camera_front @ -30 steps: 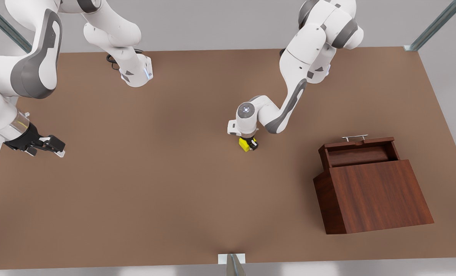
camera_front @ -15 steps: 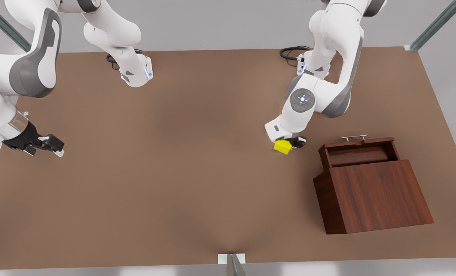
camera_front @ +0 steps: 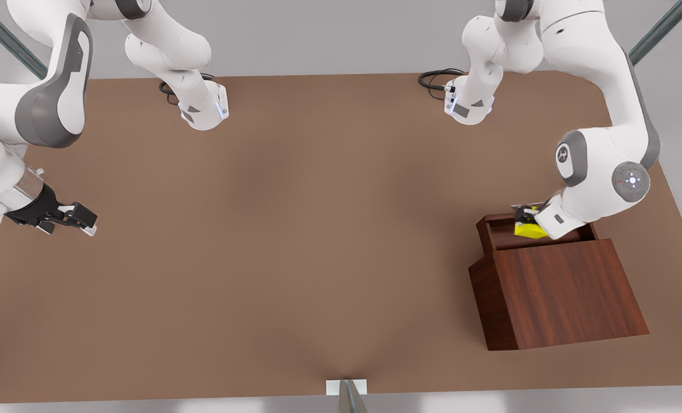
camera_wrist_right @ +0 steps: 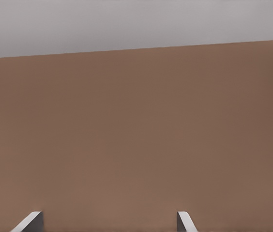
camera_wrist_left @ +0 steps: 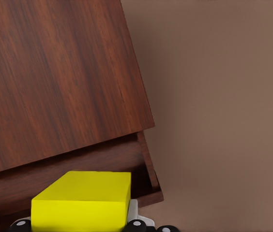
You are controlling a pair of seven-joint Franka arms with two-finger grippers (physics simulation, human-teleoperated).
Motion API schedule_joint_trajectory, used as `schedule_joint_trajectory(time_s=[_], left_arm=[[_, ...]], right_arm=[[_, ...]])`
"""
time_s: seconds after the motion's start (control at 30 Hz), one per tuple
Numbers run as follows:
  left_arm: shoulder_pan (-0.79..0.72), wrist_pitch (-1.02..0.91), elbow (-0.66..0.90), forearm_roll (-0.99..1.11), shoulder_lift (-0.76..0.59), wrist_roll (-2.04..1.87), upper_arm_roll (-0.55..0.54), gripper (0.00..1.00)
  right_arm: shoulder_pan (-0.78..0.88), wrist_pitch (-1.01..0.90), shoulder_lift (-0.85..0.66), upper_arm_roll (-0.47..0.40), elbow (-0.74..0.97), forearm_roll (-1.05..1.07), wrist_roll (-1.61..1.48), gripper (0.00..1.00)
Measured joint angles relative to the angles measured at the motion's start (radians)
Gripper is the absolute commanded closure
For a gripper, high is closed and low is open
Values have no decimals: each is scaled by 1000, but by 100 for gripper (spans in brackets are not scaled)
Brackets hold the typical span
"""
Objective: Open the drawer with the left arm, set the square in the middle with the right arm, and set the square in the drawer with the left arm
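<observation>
Holding cube [camera_front: 529,230] over open drawer [camera_front: 504,236], left hand [camera_front: 525,221] grips it; release remains. Right hand [camera_front: 82,222] waits open above desk [camera_front: 295,229] edge.

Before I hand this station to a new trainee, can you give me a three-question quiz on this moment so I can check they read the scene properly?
1. True or false: the yellow cube rests on the bare table.
2. Which gripper holds the cube? A) left gripper B) right gripper
3. Fill in: the drawer of the wooden cabinet is ____ (pulled out / pushed shut).

Key:
1. False. It is held over the open drawer, as the left wrist view also shows.
2. A. The right gripper waits open at the front view's left, holding nothing.
3. Pulled out.
</observation>
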Motion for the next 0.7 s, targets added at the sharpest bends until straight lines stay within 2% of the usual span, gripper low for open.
schedule_joint_trajectory(time_s=[0.27, 0.57, 0.6, 0.63, 0.7], left_arm=[[5, 14, -23, -76, 68, -47, 52, 31], [14, 23, -23, -132, 113, -48, 55, 31], [14, 23, -23, -134, 115, -48, 55, 25], [13, 24, -23, -136, 122, -48, 55, 0], [13, 23, -23, -141, 122, -48, 55, 0]], right_arm=[[1, 4, 3, 0, 0, 0, 1, 0], [-1, 5, 3, 0, 0, 0, 1, 0], [0, 4, 3, 0, 0, 0, 1, 0], [0, 4, 3, 0, 0, 0, 0, 0], [0, 4, 3, 0, 0, 0, 0, 0]])
